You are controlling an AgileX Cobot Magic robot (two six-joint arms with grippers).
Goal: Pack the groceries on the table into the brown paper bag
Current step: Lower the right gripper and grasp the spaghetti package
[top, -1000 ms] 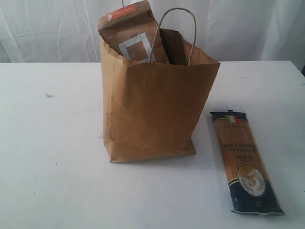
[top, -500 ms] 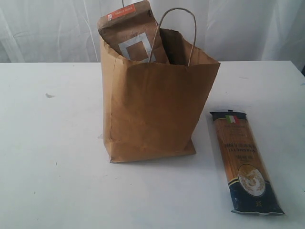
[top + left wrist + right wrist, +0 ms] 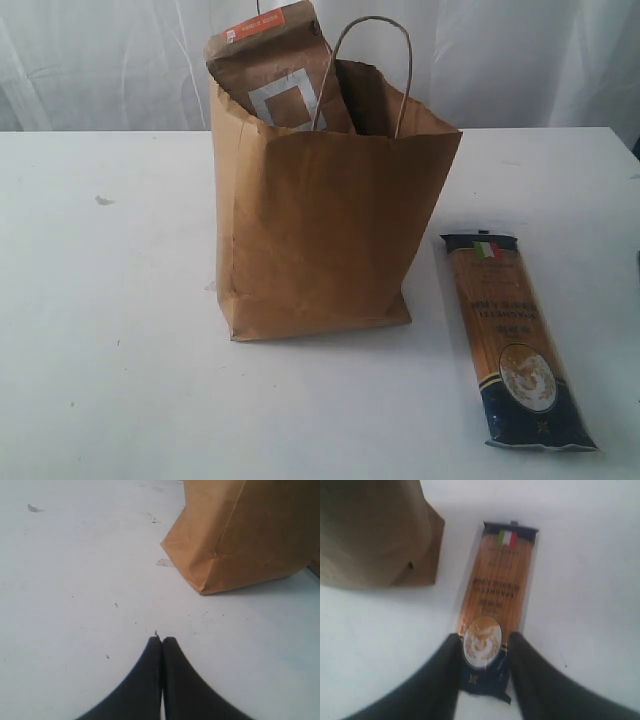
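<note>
Right, the brown paper bag stands upright in the middle of the table, mouth open, and the brown pouch with orange label is poking out of the top, leaning toward 11 o'clock. So that one is in. What else sits deeper inside I can't see from here, but no other loose groceries show on the white top, so I'd call this job nearly wrapped up.

One item is plainly left: the long pasta pack, lying flat at about 4 o'clock from the bag, just beside it but not touching, its length running roughly 12 to 6.

And here's the right gripper, still high and not yet at that pack, jaws opening. They don't touch the wrapper yet, and nothing is clamped.

The left gripper has its fingers pressed together and empty, well above the bare table, away from the bag.

Last piece, I reckon: pinch, lift, tip it in lengthwise.
</note>
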